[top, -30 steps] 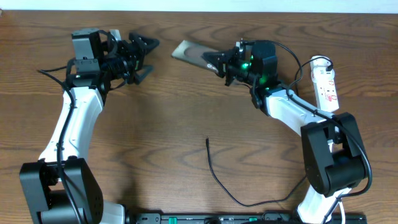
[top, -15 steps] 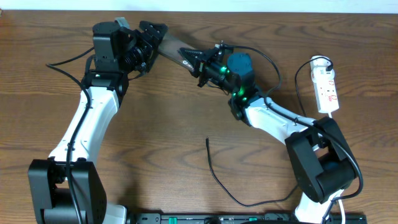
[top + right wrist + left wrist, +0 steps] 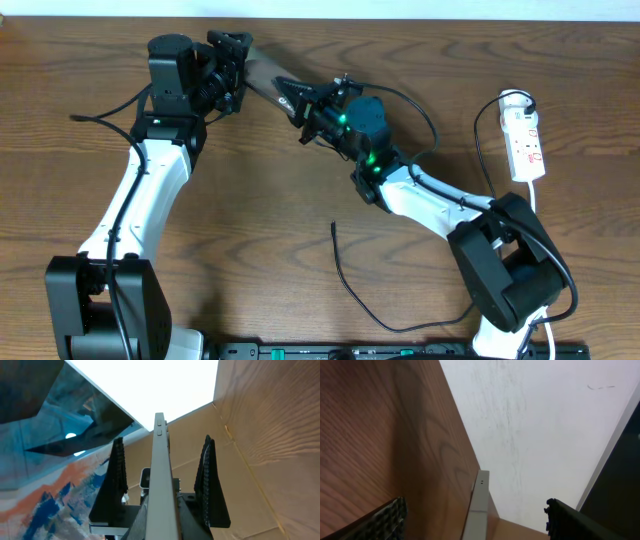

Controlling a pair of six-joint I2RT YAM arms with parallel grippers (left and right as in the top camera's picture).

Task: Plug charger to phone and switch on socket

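The phone (image 3: 268,76) was off the surface (image 3: 250,220), up near the far edge and spanning the gap between the two arms. The right end effector (image 3: 303,105) appeared to be clamped on the phone's nearer end, pinching its flat faces. In the right wrist view the phone ran edge-on up the middle, with the arm's own tips closed on it at the bottom. The left end effector (image 3: 237,66) sat at the opposite end with its fingers (image 3: 382,521) spread wide, one on each side of the thin edge and neither touching it.

I judged this to be a handover or a two-arm steadying. One arm bore the phone while the other lined up to take it, probably so that the port end could be offered for plugging (which end carried the port I could not tell).

The charger (image 3: 337,262) lay loose on the surface, well apart from both arms, with nothing holding it. The socket (image 3: 524,140) lay at the right with no end effector near it, so the switching was not yet begun.

As for writing, white lettering showed on the phone's face just beside the right end effector, too small to read. The socket bore red marks, but no word on it was legible.
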